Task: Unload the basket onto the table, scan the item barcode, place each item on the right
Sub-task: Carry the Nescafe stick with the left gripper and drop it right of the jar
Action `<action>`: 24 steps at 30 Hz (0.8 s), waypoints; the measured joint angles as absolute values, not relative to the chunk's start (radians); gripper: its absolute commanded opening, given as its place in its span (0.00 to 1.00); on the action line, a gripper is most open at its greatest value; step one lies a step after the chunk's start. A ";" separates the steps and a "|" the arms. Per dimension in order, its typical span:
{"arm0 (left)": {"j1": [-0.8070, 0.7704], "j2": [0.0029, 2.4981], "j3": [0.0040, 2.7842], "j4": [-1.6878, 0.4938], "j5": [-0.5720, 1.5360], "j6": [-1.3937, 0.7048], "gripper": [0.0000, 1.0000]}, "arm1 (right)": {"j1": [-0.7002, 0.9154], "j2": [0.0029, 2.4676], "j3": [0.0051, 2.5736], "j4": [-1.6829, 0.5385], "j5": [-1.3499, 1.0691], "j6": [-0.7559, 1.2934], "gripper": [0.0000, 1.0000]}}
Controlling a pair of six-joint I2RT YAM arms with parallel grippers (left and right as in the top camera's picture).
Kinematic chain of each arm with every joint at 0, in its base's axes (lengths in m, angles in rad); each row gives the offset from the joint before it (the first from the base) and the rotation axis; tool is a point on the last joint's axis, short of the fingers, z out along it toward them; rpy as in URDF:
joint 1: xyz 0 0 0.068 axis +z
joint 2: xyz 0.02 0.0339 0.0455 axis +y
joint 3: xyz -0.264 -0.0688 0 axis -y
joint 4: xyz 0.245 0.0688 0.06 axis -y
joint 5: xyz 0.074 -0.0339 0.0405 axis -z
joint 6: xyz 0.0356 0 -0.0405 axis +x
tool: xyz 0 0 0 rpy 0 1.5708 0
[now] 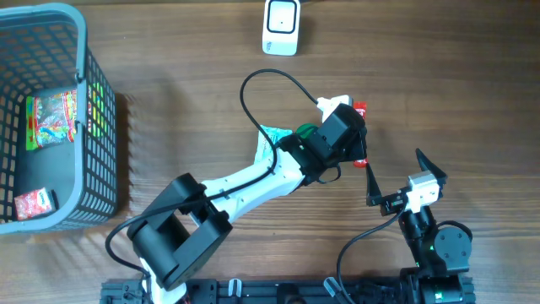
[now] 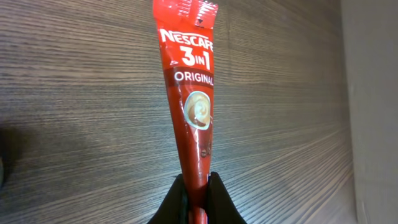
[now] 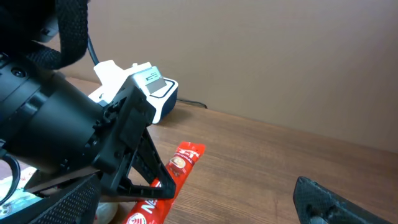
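Spanning the whole scene, table [image 1: 422, 84]: you are working over dark wood-grain planks that carry everything else.
Basket [image 1: 101, 152]: a grey-blue plastic mesh basket sits at your far left edge. Inside it lie a multicoloured snack packet [image 1: 55, 118] and a small red packet [image 1: 34, 203], well apart from each other.
Left arm [image 1: 245, 181]: your white-and-black arm reaches diagonally from the base up to the middle of the table, with a black cable looping above it.
Right arm [image 1: 439, 241]: it stands close to its base at your lower right, wrist pointing towards the left arm's wrist.
Left gripper [image 2: 198, 205]: your jaws are clamped tight around the middle of the sachet, one black finger on each side of it.
Right gripper [image 1: 393, 165]: your fingers are spread wide with nothing between them, just to the right of the left gripper and not touching it.
Barcode scanner [image 1: 281, 25]: the white unit stands at the top centre edge of the table, well apart from both grippers.
Green-and-white packet [image 1: 270, 139]: it lies flat on the wood, partly covered by the left arm.
Nescafé 3in1 Original sachet [image 2: 193, 93]: this red stick pack is in your left gripper, right of centre and on the near side of the scanner. Its printed front faces the left wrist camera. You cannot tell whether either end touches the table.
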State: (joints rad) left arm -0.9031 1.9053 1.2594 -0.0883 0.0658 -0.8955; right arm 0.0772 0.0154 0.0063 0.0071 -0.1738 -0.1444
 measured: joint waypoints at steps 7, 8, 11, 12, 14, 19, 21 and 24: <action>-0.902 1.967 1.259 -0.088 0.065 -0.926 0.13 | 0.077 0.015 0.006 0.007 -0.174 -0.144 1.00; -0.902 1.967 1.259 -0.086 0.065 -0.930 0.13 | 0.077 0.015 0.006 0.007 -0.174 -0.144 1.00; -0.902 1.967 1.259 -0.081 0.066 -0.929 0.13 | 0.077 0.015 0.006 0.007 -0.174 -0.144 1.00; -0.902 1.967 1.259 -0.081 0.065 -0.929 0.14 | 0.077 0.015 0.006 0.007 -0.174 -0.144 1.00; -0.902 1.967 1.259 -0.081 0.066 -0.929 0.17 | 0.077 0.015 0.006 0.007 -0.174 -0.144 1.00; -0.902 1.967 1.259 -0.055 0.066 -0.930 0.21 | 0.077 0.015 0.006 0.007 -0.174 -0.144 1.00; -0.902 1.967 1.259 -0.041 0.066 -0.930 0.21 | 0.077 0.015 0.006 0.007 -0.174 -0.144 1.00; -0.902 1.967 1.264 -0.046 0.066 -0.930 0.21 | 0.077 0.015 0.006 0.007 -0.174 -0.144 1.00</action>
State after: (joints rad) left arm -0.9020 1.9675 1.2640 -0.0460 0.0658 -0.9298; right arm 0.0772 0.0154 0.0063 0.0071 -0.1738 -0.1444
